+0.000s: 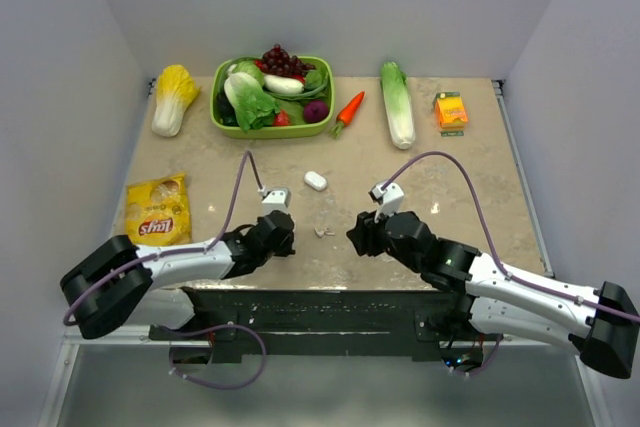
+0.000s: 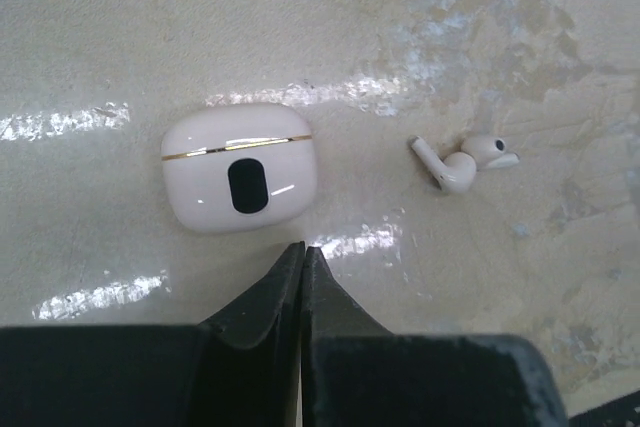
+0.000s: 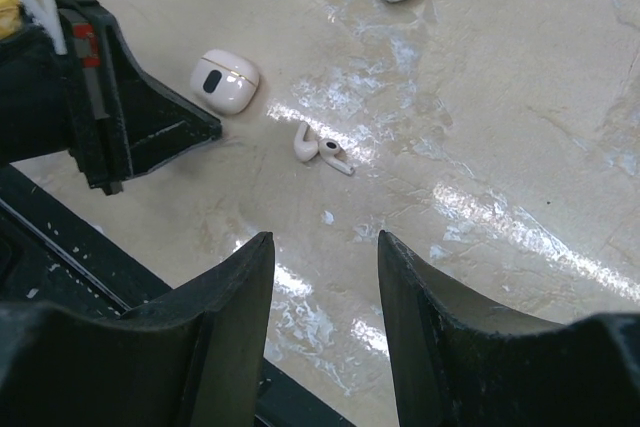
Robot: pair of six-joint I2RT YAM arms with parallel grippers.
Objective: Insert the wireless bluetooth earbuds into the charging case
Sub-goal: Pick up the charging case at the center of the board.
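Observation:
The charging case (image 2: 240, 167), pale glossy white with a gold seam and a black oval, lies closed on the table. My left gripper (image 2: 303, 247) is shut and empty, its tips just short of the case's near edge. The earbuds (image 2: 462, 162) lie together to the right of the case, apart from it. The right wrist view shows the earbuds (image 3: 320, 147), the case (image 3: 225, 80) and the left gripper's fingers (image 3: 140, 122) beside it. My right gripper (image 3: 325, 237) is open and empty, a little short of the earbuds (image 1: 323, 232). A whiter pebble-shaped case (image 1: 315, 180) lies farther back.
A green basket (image 1: 270, 134) of vegetables stands at the back, with a napa cabbage (image 1: 173, 97) to its left. To its right lie a carrot (image 1: 348, 110), a long green vegetable (image 1: 398, 102) and an orange box (image 1: 451, 110). A yellow snack bag (image 1: 158, 209) lies at left.

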